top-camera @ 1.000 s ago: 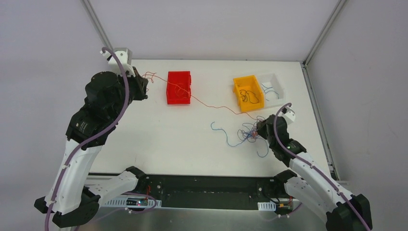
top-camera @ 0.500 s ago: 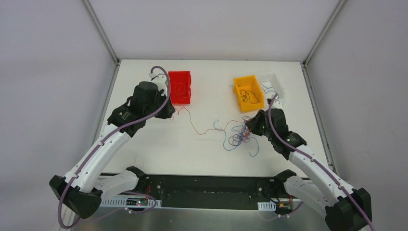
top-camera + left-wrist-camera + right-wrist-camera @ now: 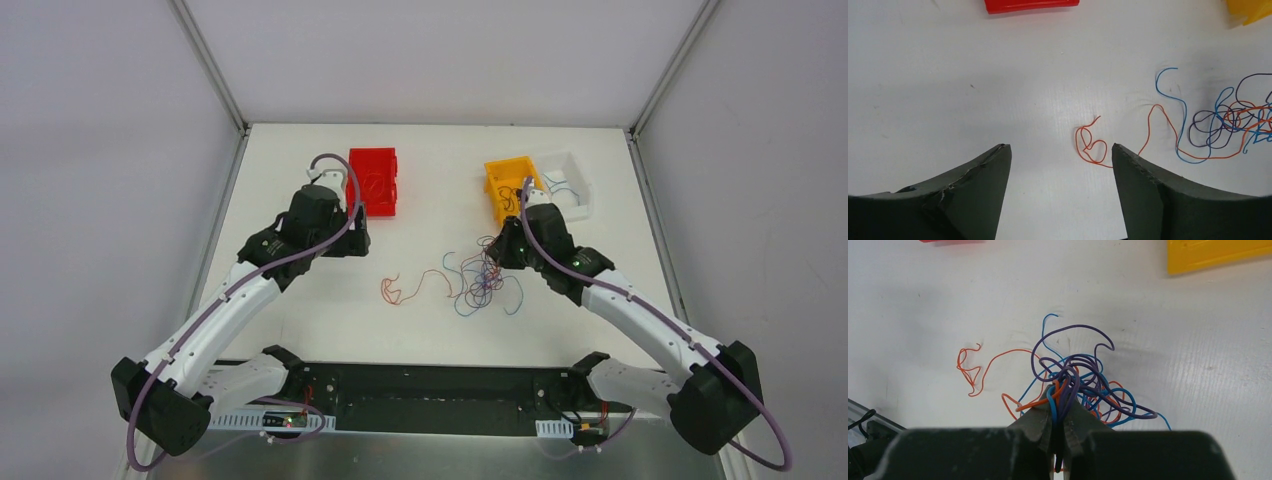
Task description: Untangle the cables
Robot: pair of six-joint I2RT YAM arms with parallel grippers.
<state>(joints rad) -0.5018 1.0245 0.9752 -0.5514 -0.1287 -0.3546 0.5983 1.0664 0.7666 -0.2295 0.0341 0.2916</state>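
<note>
Right jaws pinch the cables (image 3: 1068,375) on the tabletop (image 3: 420,170); left jaws stand spread near the red bin (image 3: 353,180); yellow bin (image 3: 492,185) just behind.

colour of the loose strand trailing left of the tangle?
Orange. The strand shows best in the left wrist view.

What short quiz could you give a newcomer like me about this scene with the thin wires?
1. True or false: the left tool is clamped on the loose orange wire.
2. What does the right tool grip? A) a yellow bin B) the multicoloured knot of thin wires C) nothing
3. Fill in: the rectangular plastic bin nearest the left tool is ___ in colour.

Key: 1 false, it stands open with the wire lying on the table ahead of it; 2 B; 3 red.
</note>
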